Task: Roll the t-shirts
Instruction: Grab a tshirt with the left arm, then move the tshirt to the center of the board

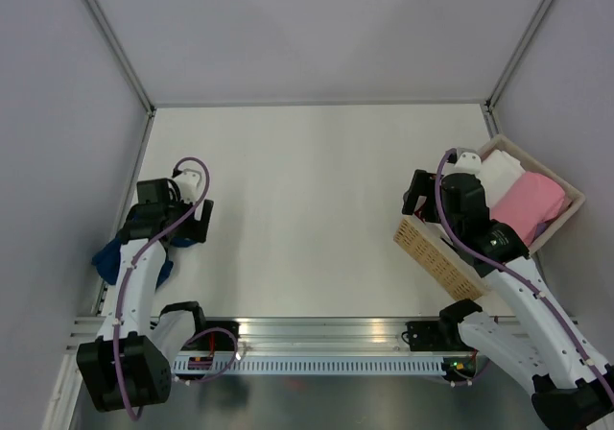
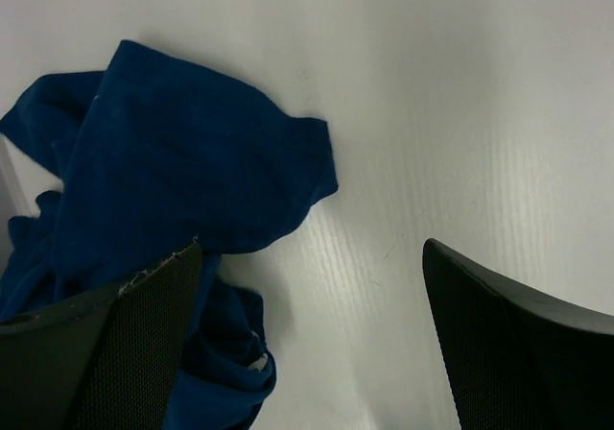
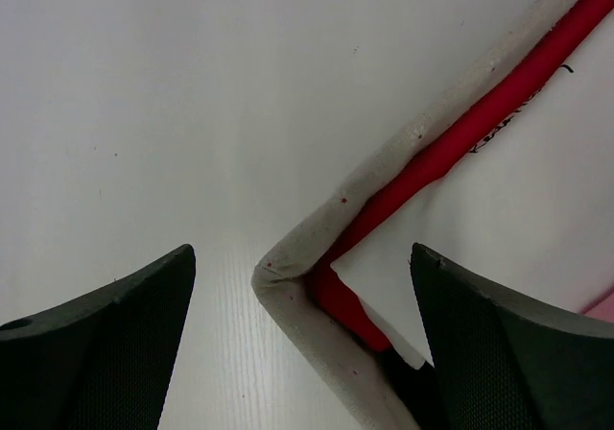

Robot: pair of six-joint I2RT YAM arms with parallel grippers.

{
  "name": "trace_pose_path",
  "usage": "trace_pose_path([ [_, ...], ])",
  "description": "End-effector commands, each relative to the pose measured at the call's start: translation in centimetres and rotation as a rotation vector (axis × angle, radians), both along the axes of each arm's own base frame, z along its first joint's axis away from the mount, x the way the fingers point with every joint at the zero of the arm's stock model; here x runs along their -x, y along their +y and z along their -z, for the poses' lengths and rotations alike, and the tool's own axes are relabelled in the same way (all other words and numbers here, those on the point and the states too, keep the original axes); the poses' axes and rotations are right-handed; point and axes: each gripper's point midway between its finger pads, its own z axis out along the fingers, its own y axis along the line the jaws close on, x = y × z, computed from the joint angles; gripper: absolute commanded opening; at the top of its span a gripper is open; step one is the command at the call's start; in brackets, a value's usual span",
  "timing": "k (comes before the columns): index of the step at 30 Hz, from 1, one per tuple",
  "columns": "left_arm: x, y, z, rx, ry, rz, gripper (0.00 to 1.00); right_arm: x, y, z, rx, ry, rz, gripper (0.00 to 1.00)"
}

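Observation:
A crumpled navy blue t-shirt (image 1: 110, 257) lies at the table's left edge, partly under my left arm. In the left wrist view the navy t-shirt (image 2: 182, 176) spreads at the left, reaching under the left finger (image 2: 134, 344). My left gripper (image 2: 312, 339) is open and holds nothing, above the shirt's right edge. My right gripper (image 3: 302, 339) is open and empty, over the near-left corner of the basket (image 3: 288, 281). A red t-shirt (image 3: 460, 132) and a white t-shirt (image 3: 499, 228) lie inside it. From the top I see white (image 1: 499, 176) and pink (image 1: 528, 204) bundles in it.
The woven basket (image 1: 436, 252) with a pale cloth lining stands at the right edge of the table. Grey walls enclose the table on three sides. A metal rail (image 1: 326, 334) runs along the near edge between the arm bases.

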Motion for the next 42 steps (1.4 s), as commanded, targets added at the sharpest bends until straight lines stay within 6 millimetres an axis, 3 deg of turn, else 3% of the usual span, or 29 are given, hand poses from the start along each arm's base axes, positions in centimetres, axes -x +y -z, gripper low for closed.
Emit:
trace_pose_path([
  [1, -0.5, 2.7, -0.2, -0.106, -0.002, -0.108, 1.0, -0.1, -0.5, -1.2, 0.006, -0.032, 0.022, 0.98],
  [6, 0.8, 6.5, 2.0, -0.301, 0.135, -0.189, 1.0, -0.1, -0.5, -2.7, -0.008, -0.077, 0.02, 0.98],
  [9, 1.6, 8.5, 5.7, -0.417, 0.308, -0.184, 1.0, -0.4, -0.1, -3.6, -0.027, -0.101, 0.007, 0.98],
  [11, 1.2, 10.8, 6.3, -0.541, 0.33, -0.253, 1.0, -0.5, 0.5, -3.8, -0.042, -0.106, -0.023, 0.98],
  [12, 1.7, 11.4, 7.9, -0.586, 0.392, -0.242, 1.0, -0.6, 0.7, -4.0, -0.048, -0.111, -0.032, 0.98],
  [14, 0.9, 12.2, 8.4, -0.629, 0.382, -0.263, 1.0, -0.6, 1.2, -3.9, -0.052, -0.104, -0.061, 0.98],
  [17, 0.1, 11.4, 9.2, -0.567, 0.377, -0.251, 0.66, -0.8, 1.5, -3.7, -0.05, -0.095, -0.073, 0.98],
  [18, 0.0, 11.2, 9.1, -0.548, 0.365, -0.247, 0.4, -0.9, 1.5, -3.6, -0.046, -0.091, -0.074, 0.98],
  [20, -0.3, 10.1, 9.1, -0.488, 0.349, -0.213, 0.03, -1.1, 1.6, -3.4, -0.045, -0.088, -0.077, 0.98],
  [22, -1.0, 8.5, 8.3, -0.402, 0.291, -0.162, 0.02, -1.4, 2.1, -3.4, -0.051, -0.087, -0.091, 0.98],
  [23, -1.7, 7.7, 7.3, -0.36, 0.257, -0.133, 0.02, -1.6, 2.3, -3.5, -0.053, -0.089, -0.1, 0.98],
  [24, -1.9, 5.6, 7.1, -0.262, 0.241, -0.064, 0.02, -1.9, 2.8, -3.5, -0.06, -0.087, -0.117, 0.98],
  [26, -3.6, 3.5, 3.5, -0.171, 0.124, -0.009, 0.02, -2.4, 3.3, -3.9, -0.07, -0.093, -0.135, 0.98],
  [27, -3.5, 0.9, 2.5, -0.088, 0.111, 0.073, 0.02, -2.9, 3.8, -4.2, -0.08, -0.096, -0.145, 0.98],
  [30, -5.3, -4.4, -3.3, -0.043, -0.019, 0.235, 0.02, -4.1, 5.4, -5.1, -0.114, -0.103, -0.196, 0.98],
  [31, -4.7, -6.4, -4.4, -0.01, -0.014, 0.305, 0.02, -4.3, 5.9, -5.3, -0.125, -0.104, -0.214, 0.98],
  [32, -5.0, -9.1, -7.8, 0.013, -0.09, 0.397, 0.02, -4.6, 6.2, -5.6, -0.132, -0.108, -0.221, 0.98],
  [34, -3.9, -13.1, -11.6, 0.151, -0.15, 0.541, 0.02, -5.5, 6.9, -6.1, -0.148, -0.112, -0.227, 0.98],
  [35, -3.9, -14.4, -15.1, 0.202, -0.228, 0.577, 0.02, -5.7, 7.4, -6.3, -0.159, -0.112, -0.246, 0.97],
  [38, -3.3, -17.2, -20.7, 0.325, -0.336, 0.696, 0.02, -6.7, 8.7, -6.7, -0.187, -0.112, -0.274, 0.97],
  [41, -4.7, -17.7, -21.7, 0.335, -0.377, 0.713, 0.02, -7.5, 10.2, -6.7, -0.202, -0.111, -0.318, 0.96],
  [42, -5.8, -17.6, -20.6, 0.326, -0.358, 0.696, 0.02, -7.5, 10.7, -7.0, -0.203, -0.115, -0.331, 0.96],
])
